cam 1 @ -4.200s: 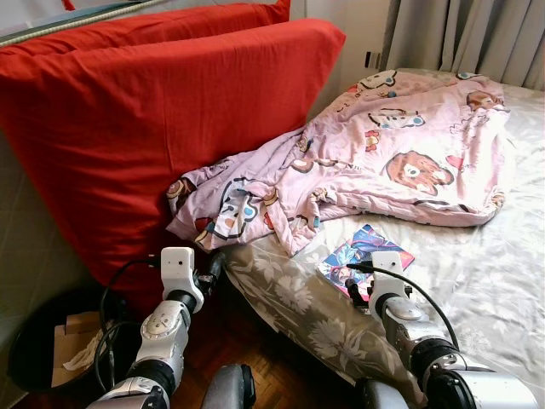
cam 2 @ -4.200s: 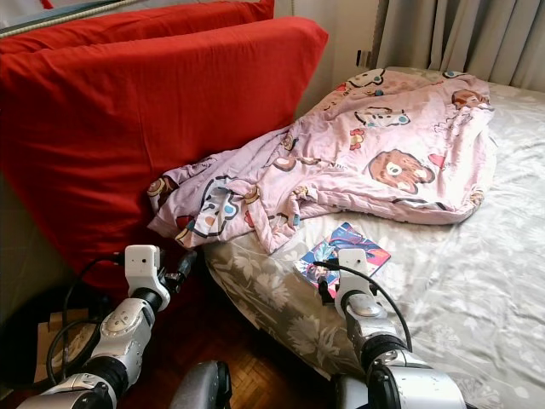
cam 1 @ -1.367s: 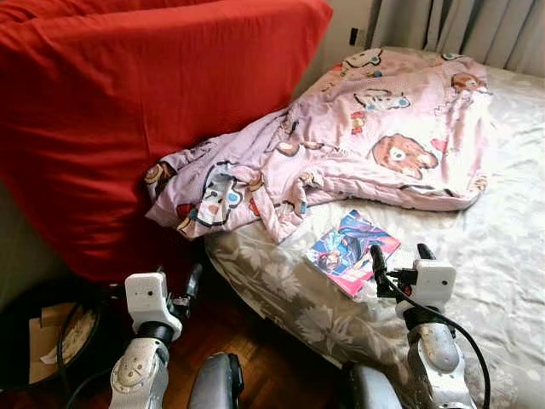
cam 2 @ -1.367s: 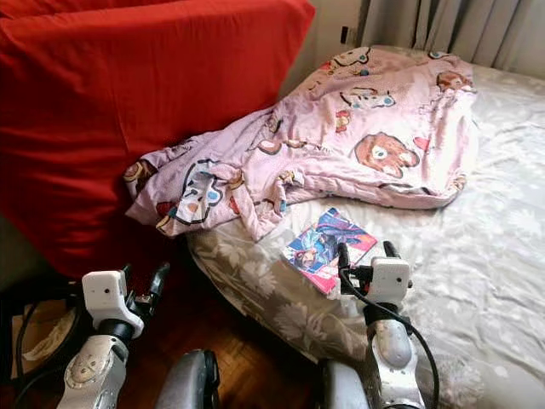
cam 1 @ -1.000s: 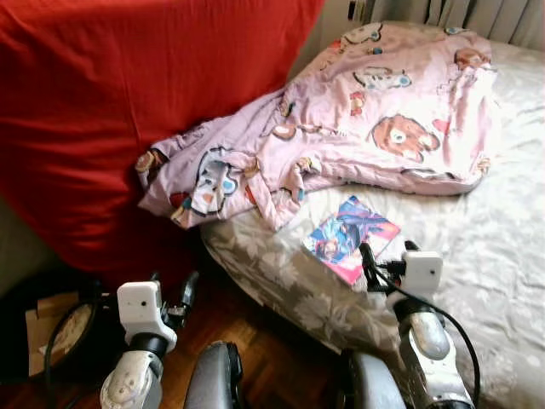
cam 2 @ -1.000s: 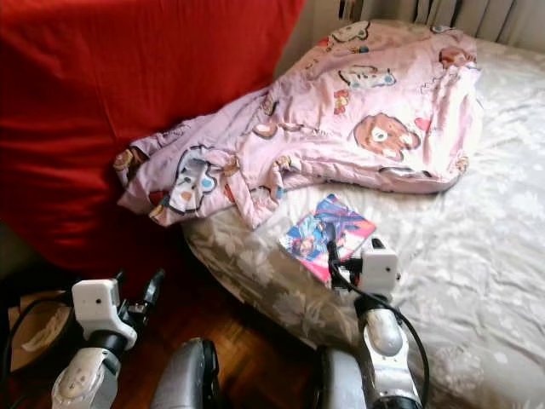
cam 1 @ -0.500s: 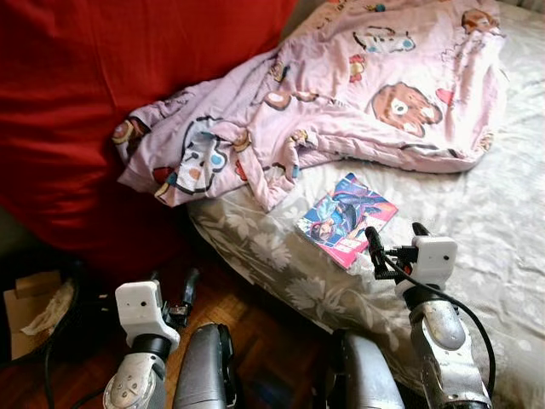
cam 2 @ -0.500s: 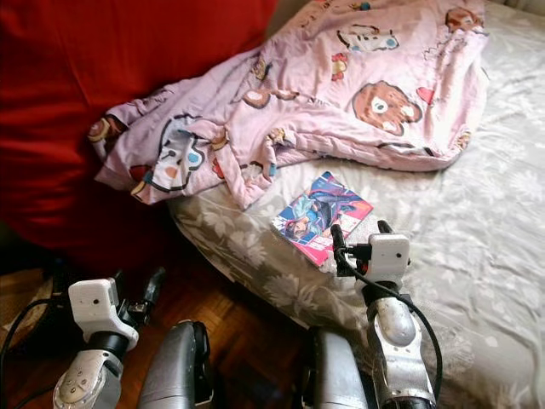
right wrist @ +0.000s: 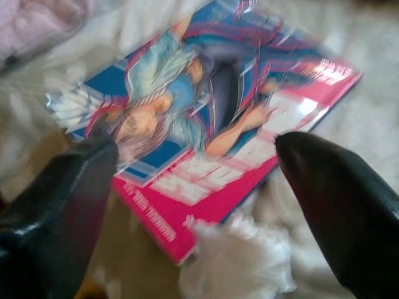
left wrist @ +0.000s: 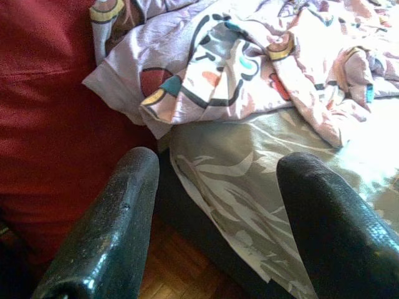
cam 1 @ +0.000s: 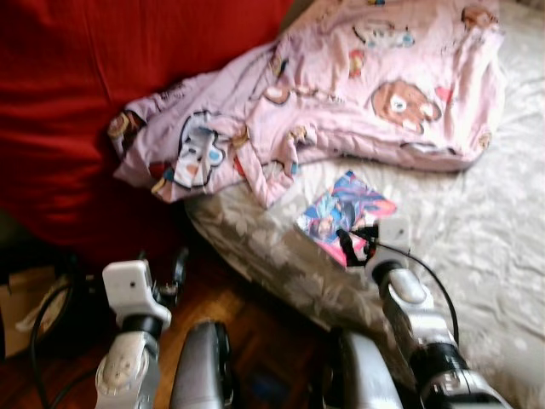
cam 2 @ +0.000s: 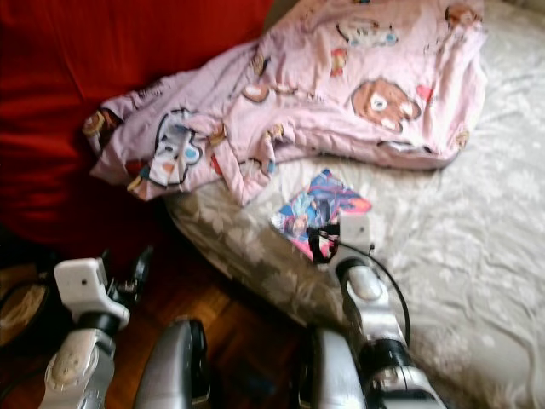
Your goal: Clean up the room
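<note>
1. The place was a bedroom in a home.
2. A bed (cam 1: 494,247) with a grey flower-pattern sheet took most of the view.
3. A pink blanket (cam 1: 341,94) with cartoon bears lay crumpled on it.
4. A big red cushion (cam 1: 111,94) stood beside the bed.
5. The floor (cam 1: 255,341) was dark wood parquet.

big red cushion (cam 1: 77,111) leaning up at the bed's left edge | grey flower sheet (cam 1: 494,247) spread over the bed, hanging down its near corner | brown wood floor (cam 1: 264,332) under that corner
</note>
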Tool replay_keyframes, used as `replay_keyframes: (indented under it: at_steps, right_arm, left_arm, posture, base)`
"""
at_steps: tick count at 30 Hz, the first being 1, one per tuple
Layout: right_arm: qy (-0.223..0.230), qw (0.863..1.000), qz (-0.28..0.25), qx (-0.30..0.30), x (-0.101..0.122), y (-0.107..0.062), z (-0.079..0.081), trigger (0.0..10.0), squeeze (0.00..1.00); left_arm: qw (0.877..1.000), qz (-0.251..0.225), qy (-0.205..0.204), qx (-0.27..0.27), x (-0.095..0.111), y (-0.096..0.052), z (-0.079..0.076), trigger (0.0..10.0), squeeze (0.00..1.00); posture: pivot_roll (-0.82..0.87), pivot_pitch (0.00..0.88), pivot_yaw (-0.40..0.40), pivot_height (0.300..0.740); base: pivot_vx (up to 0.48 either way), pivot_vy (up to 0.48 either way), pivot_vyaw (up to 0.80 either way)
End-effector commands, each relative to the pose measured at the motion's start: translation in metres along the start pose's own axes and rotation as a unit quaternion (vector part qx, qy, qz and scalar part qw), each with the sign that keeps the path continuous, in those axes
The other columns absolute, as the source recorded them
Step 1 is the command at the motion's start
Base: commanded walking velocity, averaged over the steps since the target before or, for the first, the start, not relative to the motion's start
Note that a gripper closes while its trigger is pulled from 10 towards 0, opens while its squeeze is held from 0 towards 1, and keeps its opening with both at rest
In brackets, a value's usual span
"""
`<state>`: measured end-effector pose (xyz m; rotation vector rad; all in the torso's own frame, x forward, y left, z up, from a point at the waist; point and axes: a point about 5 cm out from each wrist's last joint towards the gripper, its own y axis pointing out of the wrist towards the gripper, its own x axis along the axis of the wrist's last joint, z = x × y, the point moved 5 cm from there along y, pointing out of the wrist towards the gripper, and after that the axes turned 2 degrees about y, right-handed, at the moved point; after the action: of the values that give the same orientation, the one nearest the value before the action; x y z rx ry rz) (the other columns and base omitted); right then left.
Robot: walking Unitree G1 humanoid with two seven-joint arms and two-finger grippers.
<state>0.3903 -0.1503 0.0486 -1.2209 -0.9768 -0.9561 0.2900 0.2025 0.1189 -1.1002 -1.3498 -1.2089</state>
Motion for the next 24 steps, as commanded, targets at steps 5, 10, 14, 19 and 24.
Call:
replay_keyframes:
  at_steps: [5, 10, 14, 19, 24]
  right_arm:
    - [0.013, 0.998, 0.051, -0.031, -0.020, 0.002, -0.003, 10.0, 0.00]
    - [0.017, 0.998, 0.042, -0.043, -0.015, 0.004, -0.009, 10.0, 0.00]
    - [0.017, 0.995, 0.056, -0.077, -0.022, 0.001, -0.021, 10.0, 0.00]
    - [0.013, 0.993, 0.073, -0.091, -0.030, -0.001, -0.024, 10.0, 0.00]
    - [0.030, 0.991, 0.082, -0.097, -0.035, -0.002, -0.025, 3.5, 0.00]
  left_arm:
    - [1.000, 0.014, -0.004, -0.004, -0.005, -0.001, -0.001, 10.0, 0.00]
    - [1.000, 0.015, 0.000, -0.003, -0.004, -0.001, 0.003, 10.0, 0.00]
    - [1.000, 0.014, 0.000, -0.004, -0.004, -0.001, 0.002, 10.0, 0.00]
    - [1.000, 0.017, 0.003, -0.009, -0.004, -0.003, 0.001, 10.0, 0.00]
    - [1.000, 0.016, 0.006, -0.009, -0.002, -0.002, 0.002, 10.0, 0.00]
  posture:
    - [0.16, 0.223, -0.029, 0.589]
    - [0.16, 0.213, -0.021, 0.589]
    - [0.17, 0.219, -0.017, 0.589]
    - [0.17, 0.218, -0.010, 0.589]
    - [0.18, 0.218, -0.009, 0.589]
  base:
    - [0.000, 0.000, 0.00]
    - [0.000, 0.000, 0.00]
    - [0.000, 0.000, 0.00]
    - [0.000, 0.000, 0.00]
    - [0.000, 0.000, 0.00]
